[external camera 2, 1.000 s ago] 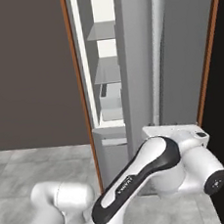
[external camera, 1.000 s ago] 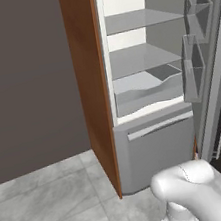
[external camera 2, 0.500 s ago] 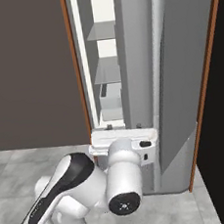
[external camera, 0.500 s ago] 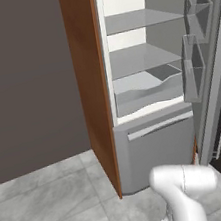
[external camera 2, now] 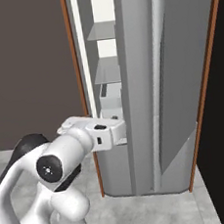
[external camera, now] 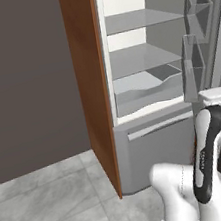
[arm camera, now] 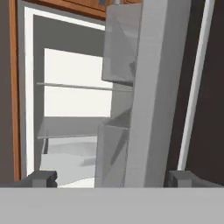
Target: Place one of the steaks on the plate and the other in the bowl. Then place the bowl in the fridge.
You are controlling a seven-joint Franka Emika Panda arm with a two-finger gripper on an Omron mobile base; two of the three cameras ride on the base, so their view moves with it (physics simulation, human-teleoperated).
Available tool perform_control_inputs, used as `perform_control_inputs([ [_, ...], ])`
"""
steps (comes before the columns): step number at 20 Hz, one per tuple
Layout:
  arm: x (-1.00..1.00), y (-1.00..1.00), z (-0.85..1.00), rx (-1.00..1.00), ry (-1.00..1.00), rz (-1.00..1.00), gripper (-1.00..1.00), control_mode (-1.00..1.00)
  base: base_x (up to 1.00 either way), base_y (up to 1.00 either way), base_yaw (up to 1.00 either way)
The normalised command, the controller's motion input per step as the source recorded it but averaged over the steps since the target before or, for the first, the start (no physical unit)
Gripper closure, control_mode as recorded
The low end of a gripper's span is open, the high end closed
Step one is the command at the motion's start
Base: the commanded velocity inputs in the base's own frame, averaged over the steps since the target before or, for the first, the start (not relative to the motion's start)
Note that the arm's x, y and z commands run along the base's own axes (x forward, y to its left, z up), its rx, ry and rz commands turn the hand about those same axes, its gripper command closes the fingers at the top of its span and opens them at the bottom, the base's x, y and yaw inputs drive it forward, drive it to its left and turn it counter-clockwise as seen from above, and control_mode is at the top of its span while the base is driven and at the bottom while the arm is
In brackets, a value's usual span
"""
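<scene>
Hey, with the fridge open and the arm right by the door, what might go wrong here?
1. The open jaws straddle the edge of the fridge door; pushing forward might knock it or swing it further.
2. The gripper is empty, and the fridge shelves show no bowl, so that step looks undone.
3. The door bins jut out near the arm and might snag it.

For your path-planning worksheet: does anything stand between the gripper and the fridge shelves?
Partly. The fridge is open, but the edge of its door stands straight ahead of the open gripper; the shelves lie to one side of it, partly behind the door's clear bins.
</scene>
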Motion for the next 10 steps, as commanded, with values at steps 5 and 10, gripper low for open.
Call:
perform_control_inputs([
  [5, 0.39, 0.16, -0.22, -0.14, -0.14, -0.4, -1.0, -1.0, 0.0, 0.0, 0.0],
  [10, 0.8, 0.07, -0.29, -0.11, -0.04, -0.26, -1.0, -1.0, 0.0, 0.0, 0.0],
])
